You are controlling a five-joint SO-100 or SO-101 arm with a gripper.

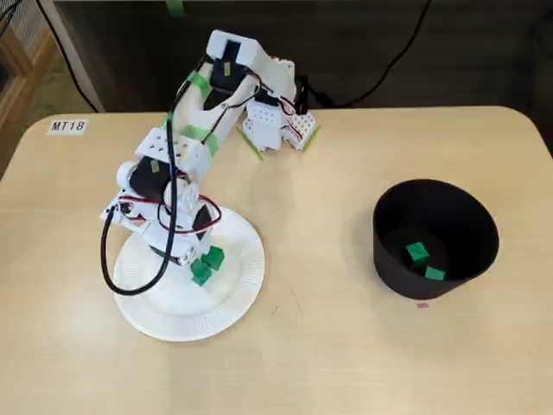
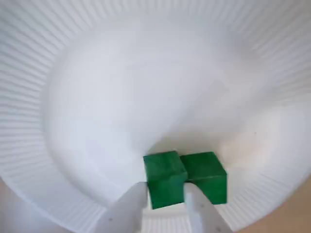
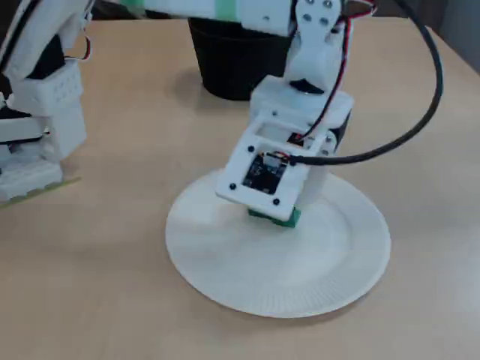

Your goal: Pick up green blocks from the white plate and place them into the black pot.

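Two green blocks lie side by side on the white plate. In the wrist view my gripper has a white finger against each side of the left green block, which still rests on the plate. The right finger sits wedged between it and the other green block. In a fixed view the gripper is low over the plate, with the blocks at its tip. The black pot stands to the right and holds two green blocks.
The arm's base stands at the table's back edge. A label reading MT18 is stuck at the back left. In another fixed view the pot stands behind the plate, and a black cable loops beside the wrist.
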